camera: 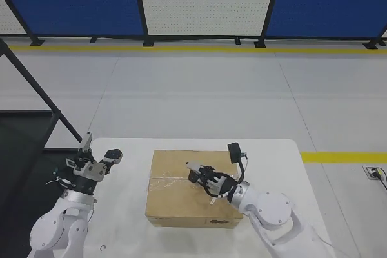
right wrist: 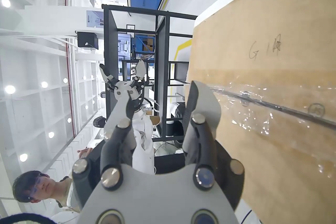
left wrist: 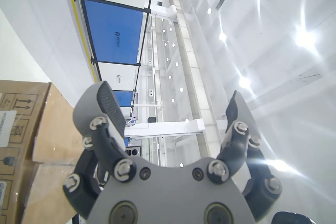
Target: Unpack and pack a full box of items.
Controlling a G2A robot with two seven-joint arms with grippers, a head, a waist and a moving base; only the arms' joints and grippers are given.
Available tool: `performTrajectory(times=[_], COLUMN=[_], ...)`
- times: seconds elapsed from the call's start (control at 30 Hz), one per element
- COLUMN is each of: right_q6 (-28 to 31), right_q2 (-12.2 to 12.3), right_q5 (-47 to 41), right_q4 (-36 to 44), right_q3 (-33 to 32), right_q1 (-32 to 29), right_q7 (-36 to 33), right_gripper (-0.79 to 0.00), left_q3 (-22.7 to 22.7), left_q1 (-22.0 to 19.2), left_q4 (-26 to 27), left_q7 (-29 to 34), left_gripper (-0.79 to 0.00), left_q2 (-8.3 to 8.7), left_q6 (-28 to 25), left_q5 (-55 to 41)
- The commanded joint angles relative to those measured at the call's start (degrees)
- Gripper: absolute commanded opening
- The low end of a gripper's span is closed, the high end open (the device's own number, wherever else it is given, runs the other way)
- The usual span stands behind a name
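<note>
White table under shut, taped brown cardboard box; blue-and-white wall panels beyond box.
Right gripper above box lid, left gripper beside box: both spread, empty.

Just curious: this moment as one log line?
box: taped shut, on table | right gripper: open, over box | left gripper: open, beside box

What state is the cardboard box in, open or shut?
Shut: the cardboard box lies with flaps flat, clear tape covering the centre seam.
</note>
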State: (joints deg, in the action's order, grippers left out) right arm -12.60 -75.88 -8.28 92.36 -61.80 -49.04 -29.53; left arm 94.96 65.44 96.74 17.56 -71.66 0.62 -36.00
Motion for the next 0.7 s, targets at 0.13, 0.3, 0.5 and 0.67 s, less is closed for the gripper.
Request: performTrajectory(times=[0.13, 0.3, 0.5, 0.67], right_q6=[-1.02, -6.36, -11.81, -16.08], right_q2=[-0.24, -2.26, -4.57, -6.05], right_q5=[0.17, 1.50, 1.12, 1.98], right_q4=[-0.51, -5.63, -12.19, -14.97], right_q3=[1.78, 8.95, 14.43, 17.78], right_q1=[0.12, 6.89, 13.47, 17.52], right_q7=[-1.03, 0.37, 0.40, -1.00], right_gripper=[-0.785, -0.785, -0.785, -0.785], left_q3=[-0.61, -2.76, -2.76, -2.76], left_q1=[0.27, -0.86, -0.86, -0.86], left_q4=[0.09, 0.11, 0.11, 0.11], left_q7=[0.26, -7.14, -7.14, -7.14], left_gripper=[0.000, 0.000, 0.000, 0.000], left_q2=[-0.05, -0.81, -0.81, -0.81], left_q6=[0.67, 4.87, 4.87, 4.87], left_q5=[-0.53, -7.12, -7.12, -7.12])
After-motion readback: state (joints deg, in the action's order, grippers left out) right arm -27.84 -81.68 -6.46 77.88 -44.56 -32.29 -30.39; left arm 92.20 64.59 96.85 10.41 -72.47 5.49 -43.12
